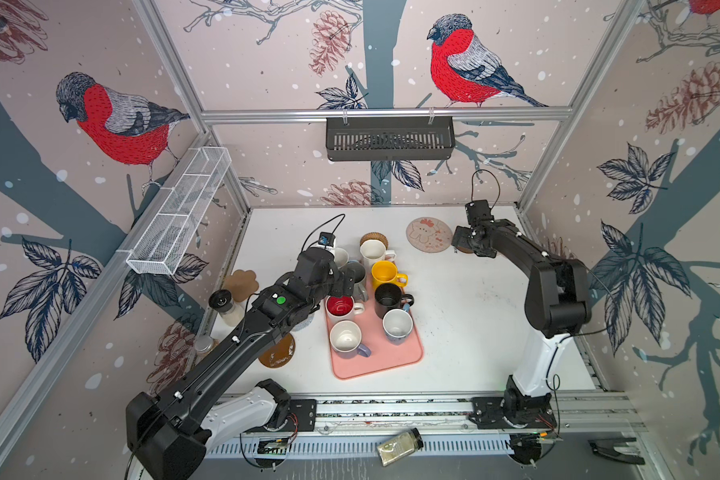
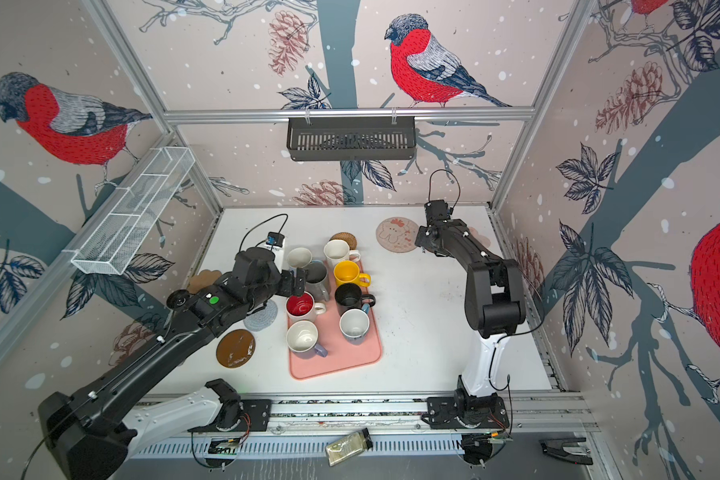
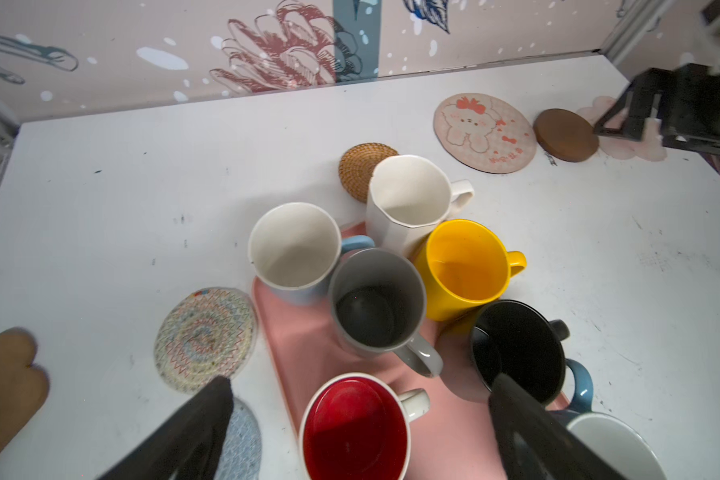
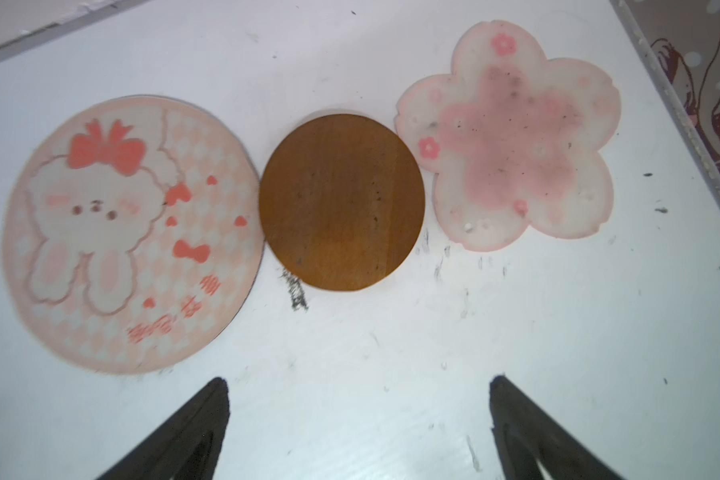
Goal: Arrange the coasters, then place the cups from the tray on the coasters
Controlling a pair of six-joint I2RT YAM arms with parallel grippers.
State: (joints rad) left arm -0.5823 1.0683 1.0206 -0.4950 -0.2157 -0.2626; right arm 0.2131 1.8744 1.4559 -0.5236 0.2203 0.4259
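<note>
In both top views the tray lies at the centre of the desk and carries the cups. The lavender cup and blue cup stand lowest in the frame. The red-lined cup and black cup are above them, then the yellow cup, with the white cup at the tray's upper end. The left jaws hang spread over the tray's upper left, half hiding the grey cup and gripping nothing. A rattan coaster sits just above the white cup. The pink cartoon coaster lies at upper right, beside the right jaws. Left of the tray lie a paw coaster, a blue-grey coaster and a dark brown disc.

Left wrist view: the jaws stand wide apart and empty above the red-lined cup and black cup. The light blue cup stands right beside the grey cup at the tray's corner. A cream woven coaster lies just beside the tray's rim, near the blue-grey coaster.

Right wrist view: the jaws are wide open over bare desk, holding nothing. Ahead of them a second brown disc lies between the pink cartoon coaster and a pink flower coaster, its edge meeting both.
</note>
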